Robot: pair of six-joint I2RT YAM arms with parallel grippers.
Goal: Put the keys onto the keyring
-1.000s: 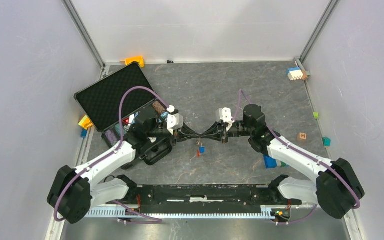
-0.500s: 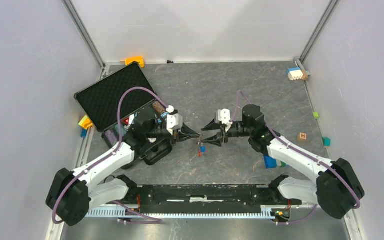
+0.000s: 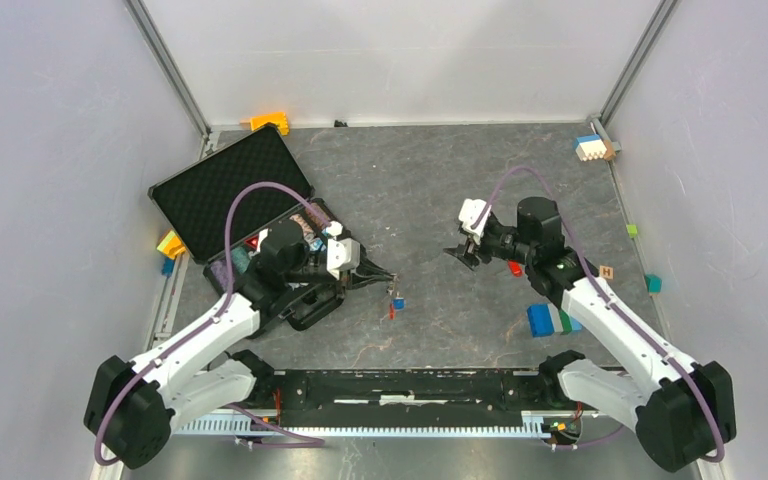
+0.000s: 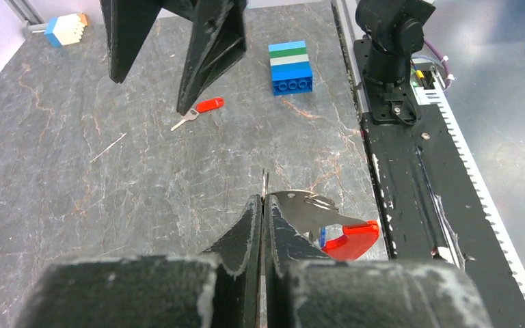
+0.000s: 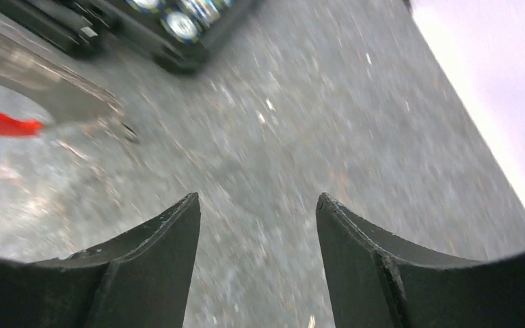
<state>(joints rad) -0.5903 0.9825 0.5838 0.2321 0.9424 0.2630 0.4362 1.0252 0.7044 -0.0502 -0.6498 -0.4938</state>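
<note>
My left gripper (image 3: 388, 277) (image 4: 264, 198) is shut on the thin metal end of the keyring (image 4: 302, 206). Its silvery strap and long red clip (image 4: 353, 239) hang just right of the jaws. A blue key head (image 3: 398, 300) dangles with the red clip (image 3: 391, 312) below the fingertips. The red-headed key (image 4: 205, 106) (image 3: 515, 268) lies flat on the table. My right gripper (image 3: 458, 255) (image 4: 149, 92) (image 5: 258, 198) stands open and holds nothing, hanging left of the red key. In the blurred right wrist view the keyring (image 5: 55, 92) shows at the upper left.
An open black case (image 3: 222, 190) lies behind the left arm. A blue, green and white block stack (image 3: 548, 318) (image 4: 290, 67) sits beside the right arm. A wooden cube (image 3: 606, 272), a white-blue block (image 3: 590, 148) and an orange block (image 3: 270, 122) lie near the edges.
My right gripper opened, let go of the keyring and drew back to the right. My left gripper kept hold and pulled slightly left, so the keyring now hangs from it alone.
</note>
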